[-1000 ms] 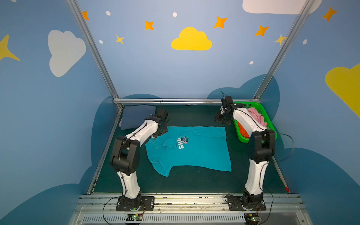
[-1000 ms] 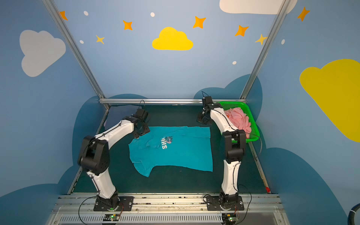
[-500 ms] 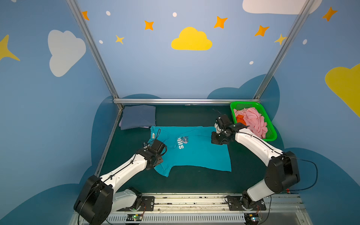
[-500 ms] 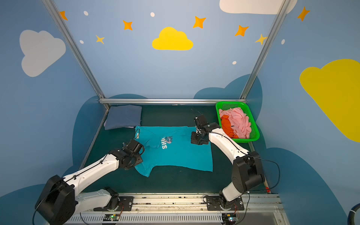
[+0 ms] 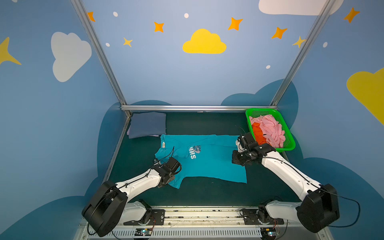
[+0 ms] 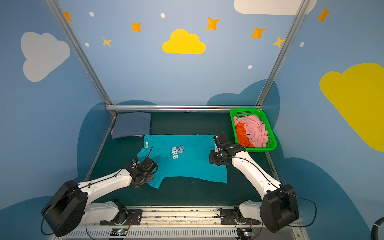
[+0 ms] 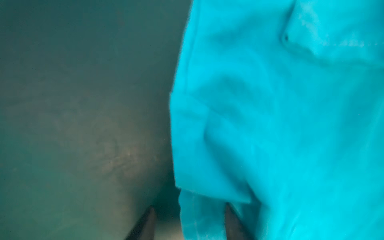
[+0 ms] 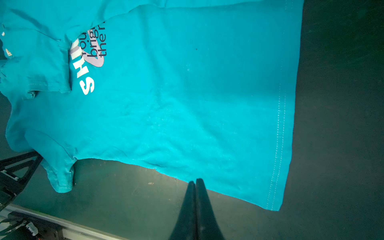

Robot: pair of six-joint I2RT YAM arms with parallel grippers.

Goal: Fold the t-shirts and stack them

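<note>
A teal t-shirt (image 5: pixel 207 164) (image 6: pixel 193 164) with white "SH" lettering lies spread on the dark mat, its far side folded over. My left gripper (image 5: pixel 168 180) (image 6: pixel 145 179) points down at its near-left sleeve. In the left wrist view the fingers (image 7: pixel 190 207) stand apart with the sleeve's edge (image 7: pixel 199 214) between them. My right gripper (image 5: pixel 239 160) (image 6: pixel 216 160) hovers at the shirt's right hem. It is shut and empty, with its tips (image 8: pixel 196 180) over the shirt's near edge. A folded slate-blue t-shirt (image 5: pixel 147 126) lies at the back left.
At the back right, a green basket (image 5: pixel 261 110) (image 6: pixel 245 110) holds a crumpled pink t-shirt (image 5: pixel 270 128) and an orange one (image 5: pixel 257 133). A metal rail (image 5: pixel 197 107) bounds the far side of the mat. The arm bases stand along the near edge.
Both arms swung from the far side of the shirt toward the near side. The left went to the near sleeve and its fingers narrowed. The right went to the hem and stayed shut.
</note>
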